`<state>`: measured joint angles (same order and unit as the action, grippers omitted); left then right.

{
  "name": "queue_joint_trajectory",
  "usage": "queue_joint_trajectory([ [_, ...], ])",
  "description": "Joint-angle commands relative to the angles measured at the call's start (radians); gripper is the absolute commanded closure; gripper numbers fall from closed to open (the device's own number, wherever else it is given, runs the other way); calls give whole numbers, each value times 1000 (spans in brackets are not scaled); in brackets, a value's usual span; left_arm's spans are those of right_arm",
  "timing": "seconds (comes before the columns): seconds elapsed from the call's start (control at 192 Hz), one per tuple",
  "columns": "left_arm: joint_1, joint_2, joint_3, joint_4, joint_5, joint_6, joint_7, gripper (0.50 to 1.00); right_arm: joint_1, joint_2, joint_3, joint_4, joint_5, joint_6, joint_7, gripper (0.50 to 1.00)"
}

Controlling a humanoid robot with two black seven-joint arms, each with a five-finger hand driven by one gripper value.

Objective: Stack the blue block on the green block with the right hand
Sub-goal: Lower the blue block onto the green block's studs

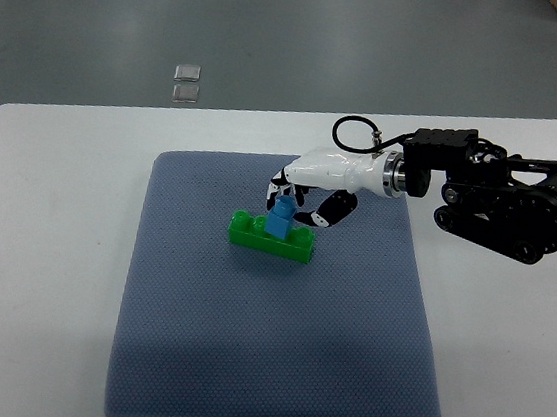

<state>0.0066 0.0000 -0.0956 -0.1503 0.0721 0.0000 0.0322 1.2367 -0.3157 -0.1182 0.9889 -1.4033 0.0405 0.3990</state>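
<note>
A green block (255,234) lies on the blue-grey mat (263,348) near its middle. A small blue block (280,218) stands on top of the green block. My right hand (305,193), white with black joints, reaches in from the right. Its fingers are curled around the blue block from behind and the right, touching it. The left arm does not show.
The mat lies on a white table (43,242). Two small clear squares (185,81) lie on the grey floor beyond the table's far edge. My right arm's black forearm (511,200) crosses the table's right side.
</note>
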Motion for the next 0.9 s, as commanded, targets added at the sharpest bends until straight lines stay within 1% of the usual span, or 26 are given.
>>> queue_joint_trajectory([
  [0.0, 1, 0, 1, 0, 0, 0, 0, 500, -2, 9, -1, -13, -11, -1, 0, 1000],
  [0.746, -1, 0, 1, 0, 0, 0, 0, 500, -3, 24, -14, -21, -54, -10, 0, 1000],
  [0.893, 1, 0, 1, 0, 0, 0, 0, 500, 0, 38, -43, -22, -56, -36, 0, 1000],
])
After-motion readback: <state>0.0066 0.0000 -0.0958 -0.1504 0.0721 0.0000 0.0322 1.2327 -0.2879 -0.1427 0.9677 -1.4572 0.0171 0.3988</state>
